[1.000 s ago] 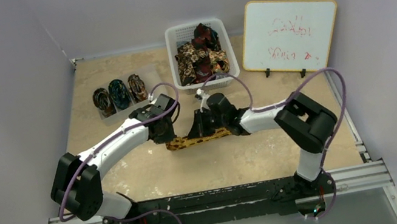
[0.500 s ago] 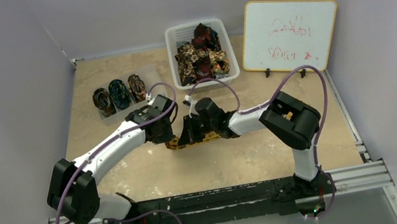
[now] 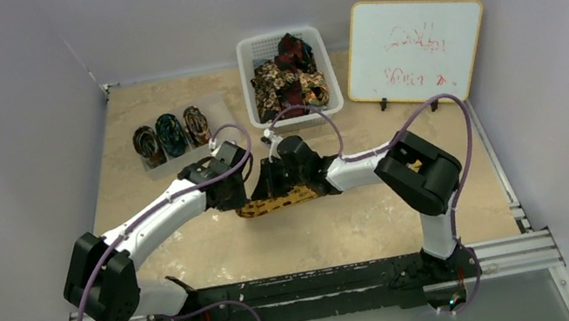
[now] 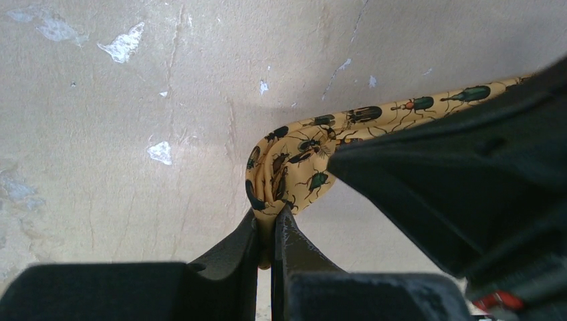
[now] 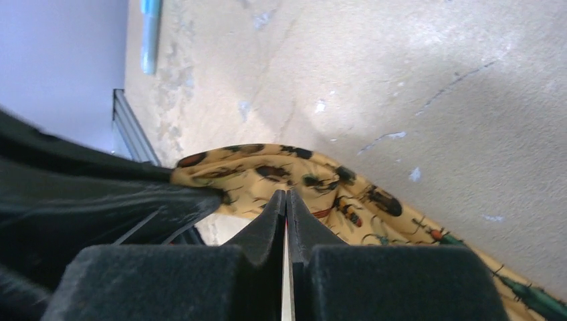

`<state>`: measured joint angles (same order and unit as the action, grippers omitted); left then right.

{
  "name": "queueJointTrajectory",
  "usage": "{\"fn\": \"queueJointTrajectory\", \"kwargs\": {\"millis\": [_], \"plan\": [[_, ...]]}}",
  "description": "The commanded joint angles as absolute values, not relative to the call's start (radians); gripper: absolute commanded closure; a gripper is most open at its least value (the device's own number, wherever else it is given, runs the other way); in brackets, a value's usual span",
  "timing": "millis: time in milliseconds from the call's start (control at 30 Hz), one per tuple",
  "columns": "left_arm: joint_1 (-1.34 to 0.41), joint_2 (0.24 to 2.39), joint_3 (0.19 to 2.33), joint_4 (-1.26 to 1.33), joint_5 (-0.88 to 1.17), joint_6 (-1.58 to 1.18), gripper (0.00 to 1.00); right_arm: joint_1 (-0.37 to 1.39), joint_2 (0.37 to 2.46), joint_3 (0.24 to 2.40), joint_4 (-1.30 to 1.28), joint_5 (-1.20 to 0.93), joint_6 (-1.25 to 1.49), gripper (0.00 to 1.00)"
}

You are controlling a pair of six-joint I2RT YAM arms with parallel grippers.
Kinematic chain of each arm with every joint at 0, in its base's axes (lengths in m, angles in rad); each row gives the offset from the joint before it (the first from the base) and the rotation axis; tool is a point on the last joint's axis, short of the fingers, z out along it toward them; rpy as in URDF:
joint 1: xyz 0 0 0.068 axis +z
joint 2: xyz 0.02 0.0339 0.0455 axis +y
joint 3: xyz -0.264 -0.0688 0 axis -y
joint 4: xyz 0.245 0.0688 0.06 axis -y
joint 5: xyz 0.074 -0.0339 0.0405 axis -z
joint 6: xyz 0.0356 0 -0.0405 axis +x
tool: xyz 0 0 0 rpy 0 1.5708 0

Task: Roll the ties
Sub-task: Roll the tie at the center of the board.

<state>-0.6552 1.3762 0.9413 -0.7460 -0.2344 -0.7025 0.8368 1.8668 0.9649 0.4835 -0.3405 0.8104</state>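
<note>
A golden-yellow tie (image 3: 281, 202) with a beetle print lies on the tan table between both arms. My left gripper (image 4: 269, 215) is shut on its folded end (image 4: 284, 170), with yellow fabric showing between the jaws. My right gripper (image 5: 286, 194) is shut, its tips resting against the tie (image 5: 334, 184), and no fabric shows between them. In the top view the left gripper (image 3: 236, 197) and right gripper (image 3: 266, 188) sit close together over the tie's left half. More ties (image 3: 289, 80) are piled in a white basket (image 3: 245, 52).
Three rolled ties (image 3: 170, 134) stand in a row at the back left. A whiteboard (image 3: 413, 48) with red writing leans at the back right. A blue pen (image 5: 150, 33) lies near the table's edge. The right gripper's black body (image 4: 468, 187) fills the right of the left wrist view.
The right arm has slid left toward the left gripper and its jaws are still shut. The tie has stayed in about the same place. The left gripper has kept its hold.
</note>
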Motion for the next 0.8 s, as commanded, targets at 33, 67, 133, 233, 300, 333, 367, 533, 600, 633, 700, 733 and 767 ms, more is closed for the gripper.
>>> {"fn": "queueJointTrajectory", "kwargs": {"millis": [33,67,133,233,300,333,367,533,600,633,700,733,767], "plan": [[-0.657,1.342,0.933,-0.710,-0.224,-0.664,1.00,0.837,1.925,1.010,0.487,-0.331,0.799,0.97],[-0.657,1.343,0.933,-0.707,-0.226,-0.659,1.00,0.837,1.933,1.011,0.487,-0.336,0.798,0.97],[-0.657,1.343,0.933,-0.712,-0.231,-0.660,1.00,0.844,1.941,1.012,0.481,-0.335,0.796,0.98],[-0.658,1.344,0.931,-0.707,-0.228,-0.657,1.00,0.849,1.939,1.003,0.473,-0.317,0.789,0.98],[-0.658,1.344,0.928,-0.702,-0.222,-0.654,1.00,0.848,1.941,1.002,0.472,-0.320,0.783,0.97],[-0.658,1.344,0.926,-0.699,-0.218,-0.651,1.00,0.849,1.943,1.008,0.468,-0.323,0.780,0.97],[-0.657,1.344,0.924,-0.696,-0.215,-0.649,1.00,0.849,1.948,1.015,0.464,-0.329,0.776,0.97],[-0.657,1.340,0.917,-0.667,-0.201,-0.638,1.00,0.880,1.971,1.049,0.410,-0.276,0.756,0.97],[-0.657,1.339,0.916,-0.661,-0.193,-0.641,1.00,0.883,1.970,1.043,0.404,-0.255,0.759,0.97],[-0.657,1.336,0.917,-0.655,-0.188,-0.641,1.00,0.884,1.971,1.042,0.399,-0.244,0.763,0.97],[-0.657,1.329,0.915,-0.638,-0.175,-0.641,1.00,0.884,1.983,1.051,0.379,-0.227,0.767,0.97],[-0.657,1.326,0.916,-0.629,-0.168,-0.641,1.00,0.883,1.991,1.054,0.376,-0.230,0.768,0.98],[-0.657,1.325,0.915,-0.623,-0.159,-0.641,1.00,0.884,1.996,1.053,0.380,-0.237,0.768,0.98]]}}
